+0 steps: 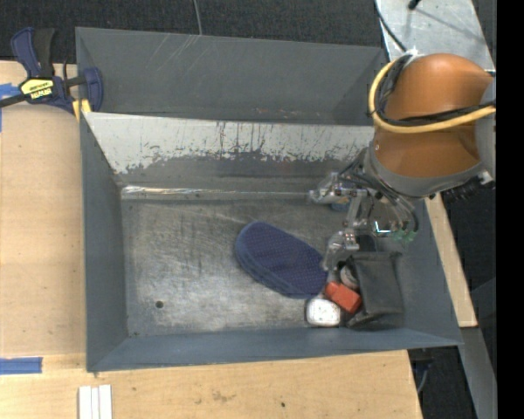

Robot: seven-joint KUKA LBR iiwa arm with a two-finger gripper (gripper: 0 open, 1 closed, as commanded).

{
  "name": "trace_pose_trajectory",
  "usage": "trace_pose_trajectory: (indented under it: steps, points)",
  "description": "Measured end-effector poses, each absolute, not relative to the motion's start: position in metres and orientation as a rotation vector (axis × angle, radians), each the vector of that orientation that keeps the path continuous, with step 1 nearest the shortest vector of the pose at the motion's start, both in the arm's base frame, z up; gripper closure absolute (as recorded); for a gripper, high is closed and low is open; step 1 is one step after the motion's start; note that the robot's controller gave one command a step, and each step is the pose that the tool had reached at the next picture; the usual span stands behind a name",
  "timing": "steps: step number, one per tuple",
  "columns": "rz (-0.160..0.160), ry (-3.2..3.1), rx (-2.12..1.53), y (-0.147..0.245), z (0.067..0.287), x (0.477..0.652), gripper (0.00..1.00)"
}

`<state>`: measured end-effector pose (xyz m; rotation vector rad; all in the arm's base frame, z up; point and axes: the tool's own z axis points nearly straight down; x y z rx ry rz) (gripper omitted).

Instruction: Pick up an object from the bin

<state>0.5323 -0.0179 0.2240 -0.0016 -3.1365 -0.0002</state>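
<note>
My gripper hangs low at the right side of the bin, under the arm's orange cover. Its lower end is just above the right edge of a dark blue oval fabric thing that lies flat on the bin floor. Just below the gripper, in the front right corner, lie a small orange block, a white round thing and a black boxy thing. The gripper's lower end sits close over the gap between the blue thing and the black one. I see nothing held in it.
The left half and the back of the bin floor are bare grey metal. The sloping right wall stands close behind the gripper. The arm comes in from the right over the rim.
</note>
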Motion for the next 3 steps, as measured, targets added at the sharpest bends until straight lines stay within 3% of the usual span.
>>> trace_pose_trajectory:
  steps: [1,2,3]
  points:
    - [0.002,-3.133,-0.279,0.046,0.074,0.566,0.0]
    - [-0.002,-3.139,-0.28,0.046,0.078,0.568,1.0]
    - [-0.004,-3.135,-0.337,0.06,0.213,0.569,1.0]
